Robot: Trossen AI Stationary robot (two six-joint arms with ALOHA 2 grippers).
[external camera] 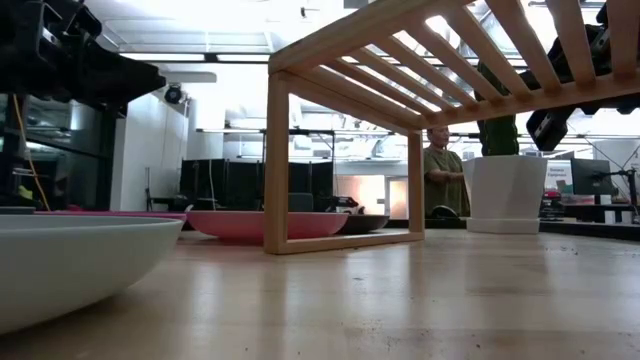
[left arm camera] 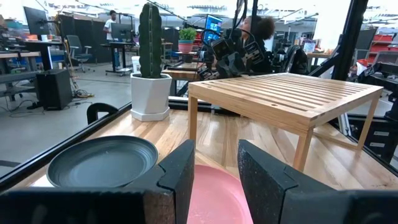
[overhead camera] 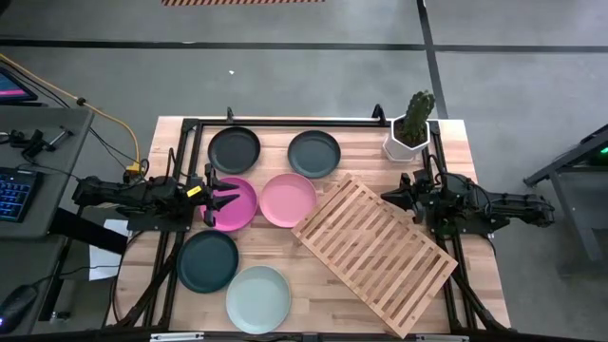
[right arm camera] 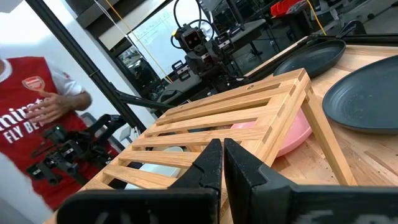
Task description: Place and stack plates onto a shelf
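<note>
On the table (overhead camera: 323,285) as seen from above, all six plates lie singly and none is on the shelf (overhead camera: 375,254), which sits skewed across the right half; the left hand (overhead camera: 226,198) hovers spread over the near edge of the magenta plate (overhead camera: 233,203), just beside the light pink plate (overhead camera: 288,199), so a sloppy descent could, I'd guess, nudge the pink one or clip both rims at once. The right hand (overhead camera: 397,196) waits at the shelf's far corner, near the potted cactus (overhead camera: 411,126). From table height the shelf (external camera: 400,70) stands raised on legs, with the pale mint plate (external camera: 70,262) large in front; a plate carried too low could strike the frame. Past the left hand's fingers (left arm camera: 180,180), which stand apart, the light pink plate (left arm camera: 214,196) lies close below and a dark plate (left arm camera: 102,162) beside it. Through the right wrist camera the fingers (right arm camera: 211,165) are pressed together right at the slats (right arm camera: 236,115); a swing from there might shove the shelf out of place.
</note>
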